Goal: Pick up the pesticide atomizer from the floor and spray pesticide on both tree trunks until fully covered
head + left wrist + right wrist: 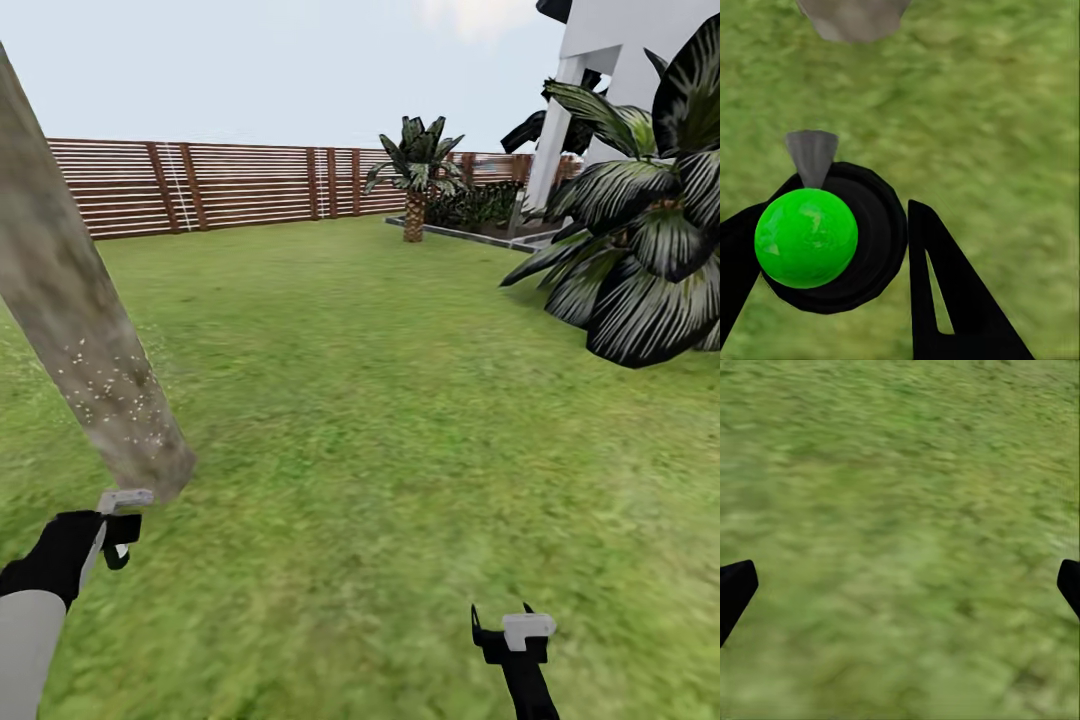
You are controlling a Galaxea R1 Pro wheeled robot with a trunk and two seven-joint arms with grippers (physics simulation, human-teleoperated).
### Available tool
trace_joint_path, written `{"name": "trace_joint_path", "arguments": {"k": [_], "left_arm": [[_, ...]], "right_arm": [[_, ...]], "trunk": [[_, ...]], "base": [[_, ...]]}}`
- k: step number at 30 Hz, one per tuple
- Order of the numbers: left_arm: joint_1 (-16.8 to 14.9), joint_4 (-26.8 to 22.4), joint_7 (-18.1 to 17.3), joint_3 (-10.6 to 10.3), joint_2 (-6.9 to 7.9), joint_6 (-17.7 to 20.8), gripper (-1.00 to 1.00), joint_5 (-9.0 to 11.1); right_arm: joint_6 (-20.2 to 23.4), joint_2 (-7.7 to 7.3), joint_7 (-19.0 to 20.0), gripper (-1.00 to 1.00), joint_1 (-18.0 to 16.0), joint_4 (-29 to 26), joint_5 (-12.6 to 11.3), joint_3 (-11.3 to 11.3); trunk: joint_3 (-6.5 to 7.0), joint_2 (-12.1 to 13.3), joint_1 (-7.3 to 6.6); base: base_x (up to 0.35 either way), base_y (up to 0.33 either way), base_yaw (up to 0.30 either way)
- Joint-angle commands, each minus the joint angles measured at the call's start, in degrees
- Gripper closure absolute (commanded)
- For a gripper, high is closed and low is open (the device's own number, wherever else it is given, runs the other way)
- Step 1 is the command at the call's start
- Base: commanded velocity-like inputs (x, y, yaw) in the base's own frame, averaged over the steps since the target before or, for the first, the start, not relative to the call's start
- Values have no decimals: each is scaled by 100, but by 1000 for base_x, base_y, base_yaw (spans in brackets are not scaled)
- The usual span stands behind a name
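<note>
Grass (pixel 400 420) fills most of the head view, with a slatted fence (pixel 230 185) across the upper part, a small palm (pixel 415 180) at upper centre and dark leaves (pixel 640 260) at the right edge; a trunk (pixel 70 300) slants down the left side, pale pesticide (pixel 115 390) specks dotting its lower part; at lower left the left gripper (pixel 118 545) sits by the trunk base, its fingers (pixel 945 292) clamped on the atomizer (pixel 806 238), a green ball with grey nozzle; at bottom centre the right gripper (pixel 505 630) hangs over grass, fingers (pixel 735 589) spread wide, holding nothing.
</note>
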Motion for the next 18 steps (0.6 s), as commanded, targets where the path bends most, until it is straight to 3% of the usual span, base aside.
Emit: {"name": "trace_joint_path", "arguments": {"k": [1,4,6,8,11,13,14,16,18], "left_arm": [[-2,236,-4,0,1,-288,100,-21],[-2,901,-27,-54,0,-1090,100,-50],[9,1480,-492,-84,0,-1854,100,-191],[105,1650,-973,-98,0,-2326,100,-550],[252,1740,-1982,-163,0,-3113,100,-1363],[332,1798,-2710,-186,4,-3537,100,-1601],[407,1790,-3046,-222,8,-3699,100,-1655],[493,1761,-3655,-516,18,-3906,100,-1868],[509,1745,-3849,-796,9,-3953,100,-2031]], "right_arm": [[0,0,0,-100,0,2,1,0],[0,2,0,-100,0,3,1,0],[0,0,0,-100,0,0,1,0],[0,0,0,-100,0,-4,-1,0],[6,7,0,-100,0,-5,-6,4],[16,8,29,-100,0,-5,-3,14],[25,5,206,-100,0,-7,23,72],[217,-32,1145,-100,0,-111,183,328],[680,-46,1756,-100,3,-423,332,410]], "trunk": [[1,0,0],[1,0,0],[1,0,0],[1,0,0],[1,0,0],[1,0,0],[1,0,0],[1,0,0],[1,0,0]], "base": [[0,0,274],[0,0,276],[0,0,278],[0,0,278],[0,0,264],[0,0,95],[0,0,33],[0,0,10],[0,0,3]]}}
